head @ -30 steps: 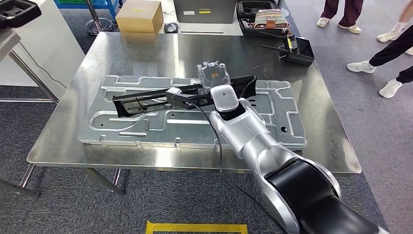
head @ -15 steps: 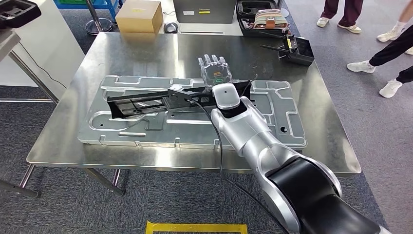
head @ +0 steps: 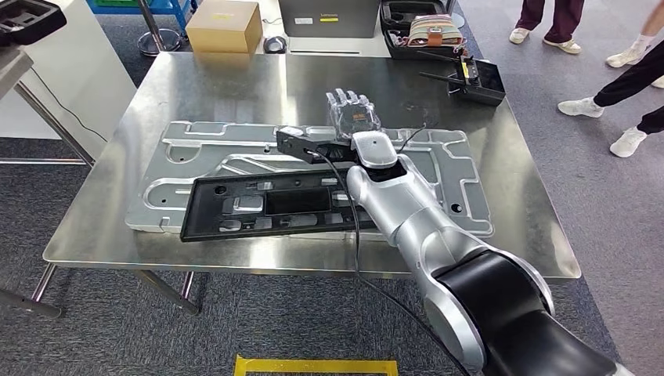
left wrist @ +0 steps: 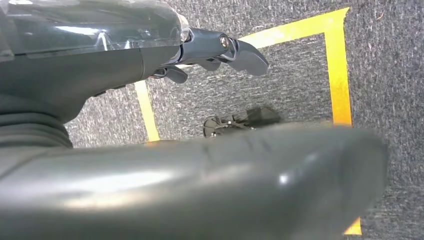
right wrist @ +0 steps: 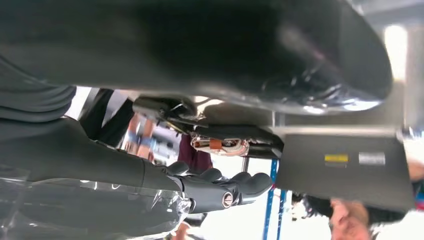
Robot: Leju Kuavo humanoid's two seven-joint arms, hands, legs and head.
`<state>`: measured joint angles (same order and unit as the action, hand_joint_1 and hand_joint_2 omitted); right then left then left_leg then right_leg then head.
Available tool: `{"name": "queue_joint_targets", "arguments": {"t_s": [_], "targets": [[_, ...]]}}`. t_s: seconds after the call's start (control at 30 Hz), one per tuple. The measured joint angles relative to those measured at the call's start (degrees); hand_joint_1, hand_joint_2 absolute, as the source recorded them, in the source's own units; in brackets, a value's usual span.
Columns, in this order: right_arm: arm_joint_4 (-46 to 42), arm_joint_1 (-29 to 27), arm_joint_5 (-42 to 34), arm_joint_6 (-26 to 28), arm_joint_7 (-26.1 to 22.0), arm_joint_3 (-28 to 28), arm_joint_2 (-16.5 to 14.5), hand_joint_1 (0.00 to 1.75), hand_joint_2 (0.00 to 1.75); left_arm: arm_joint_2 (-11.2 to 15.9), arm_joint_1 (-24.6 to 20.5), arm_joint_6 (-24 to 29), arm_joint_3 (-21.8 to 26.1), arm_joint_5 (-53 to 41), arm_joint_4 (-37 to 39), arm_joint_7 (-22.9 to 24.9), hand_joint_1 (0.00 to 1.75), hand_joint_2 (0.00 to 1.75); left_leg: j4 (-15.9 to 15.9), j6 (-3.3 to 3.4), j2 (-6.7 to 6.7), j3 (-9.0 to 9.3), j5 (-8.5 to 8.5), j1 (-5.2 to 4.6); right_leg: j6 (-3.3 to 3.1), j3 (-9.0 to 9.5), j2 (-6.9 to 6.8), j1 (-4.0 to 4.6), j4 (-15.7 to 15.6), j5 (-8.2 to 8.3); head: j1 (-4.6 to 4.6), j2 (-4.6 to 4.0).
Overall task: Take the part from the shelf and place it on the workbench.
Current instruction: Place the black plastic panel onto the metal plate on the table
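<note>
So the right hand (head: 354,114) is stretched out over the middle of the shiny steel workbench (head: 188,86), fingers straight and spread a bit, pointing away from the robot, and it's got nothing in it. In the right wrist view that same hand (right wrist: 210,192) shows its dark fingers (right wrist: 247,182) extended with nothing between them and the thumb. The long flat black plastic part (head: 270,206) with its rectangular cut-outs is lying flat, nearer to the robot than the hand and off to its left, well clear of the fingers, with its right end tucked under the silver forearm. It's resting on top of the big stamped silver metal panel (head: 196,149) that covers part of the bench, and its near edge hangs a little past that panel's front edge. Beyond the hand and to its right there's a black open tray (head: 478,82) with some small tools in it near the bench's far corner. Past the far edge you get a cardboard box (head: 225,26), a grey laptop-looking case (head: 327,17) and an open black case (head: 419,31) with a striped thing inside. A few people's legs and white shoes (head: 583,107) are on the carpet off to the right. The left hand (left wrist: 220,50) hangs over grey carpet with yellow floor tape (left wrist: 336,60), fingers loosely curled, can't tell whether it's closed.
</note>
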<state>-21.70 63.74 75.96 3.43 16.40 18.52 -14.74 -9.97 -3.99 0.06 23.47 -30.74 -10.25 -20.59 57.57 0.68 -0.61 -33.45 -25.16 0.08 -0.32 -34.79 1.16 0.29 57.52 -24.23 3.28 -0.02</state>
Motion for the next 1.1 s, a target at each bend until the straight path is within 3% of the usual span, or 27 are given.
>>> {"name": "queue_joint_targets", "arguments": {"t_s": [0.37, 0.47, 0.57, 0.63, 0.7, 0.77, 0.87, 1.1], "targets": [[-1.24, 2.22, -7.99, 8.81, -8.00, -8.83, 3.47, 0.00, 0.00, 0.00, 0.74, 1.17, 0.45, -0.42, 0.00, 0.89, 0.00, 0.00, 0.01, 0.00, 0.00, 0.00, 0.00, -0.01, 0.00, 0.01, 0.00, -0.02, 0.00, 0.00, 0.00, 0.00], [-2.92, 2.15, -12.58, 13.84, -13.91, -10.83, 3.89, 0.00, 0.00, 0.00, 0.74, 1.91, 0.88, -0.43, 0.00, 2.15, 0.00, 0.00, 0.01, 0.00, 0.00, 0.01, 0.00, -0.01, 0.00, 0.00, 0.00, -0.01, 0.00, 0.00, 0.00, 0.00], [-6.88, 1.47, -21.97, 17.49, -23.43, -13.81, 4.04, 0.00, 0.00, 0.00, 0.75, 2.45, 1.52, -0.42, 0.00, 3.79, 0.00, 0.00, 0.01, 0.00, 0.00, 0.01, 0.00, 0.00, 0.00, -0.01, 0.00, 0.00, 0.00, 0.00, 0.00, 0.00], [-11.57, 0.02, -30.09, 17.07, -28.97, -15.64, 4.11, 0.00, 0.00, 0.00, 0.75, 2.57, 1.87, -0.43, 0.00, 4.46, 0.00, 0.00, 0.01, 0.00, -0.01, 0.01, 0.00, 0.00, 0.00, -0.01, -0.01, 0.00, 0.00, 0.00, 0.00, 0.00], [-17.69, -2.35, -38.24, 15.90, -31.62, -16.61, 4.53, 0.00, 0.00, 0.00, 0.76, 2.56, 2.35, -0.48, 0.00, 4.66, 0.00, 0.00, 0.01, 0.00, -0.02, 0.01, 0.00, 0.00, 0.00, -0.01, -0.03, 0.00, 0.00, -0.01, 0.00, 0.00], [-23.97, -4.90, -44.02, 15.46, -31.54, -16.79, 5.69, 0.00, 0.00, 0.02, 0.78, 2.54, 2.79, -0.67, 0.00, 4.69, 0.00, 0.00, 0.01, 0.00, -0.04, 0.00, -0.01, -0.02, 0.00, -0.01, -0.04, 0.00, -0.01, -0.01, 0.00, 0.00], [-31.60, -7.88, -46.72, 15.95, -29.53, -16.98, 8.78, 0.00, 0.00, 0.04, 0.82, 2.44, 3.17, -1.08, 0.00, 4.73, 0.00, 0.00, 0.02, 0.01, -0.08, 0.00, -0.02, -0.06, 0.01, 0.00, -0.10, 0.00, -0.02, -0.01, -0.01, 0.00], [-38.47, -9.35, -36.55, 18.32, -20.37, -21.19, 21.23, 0.00, 0.00, 0.08, 1.07, 1.46, 4.12, -1.88, 0.00, 4.85, 0.00, 0.00, 0.10, 0.08, -0.33, -0.02, -0.04, -0.21, 0.07, 0.07, -0.26, -0.05, -0.04, 0.00, -0.02, 0.00]]}}
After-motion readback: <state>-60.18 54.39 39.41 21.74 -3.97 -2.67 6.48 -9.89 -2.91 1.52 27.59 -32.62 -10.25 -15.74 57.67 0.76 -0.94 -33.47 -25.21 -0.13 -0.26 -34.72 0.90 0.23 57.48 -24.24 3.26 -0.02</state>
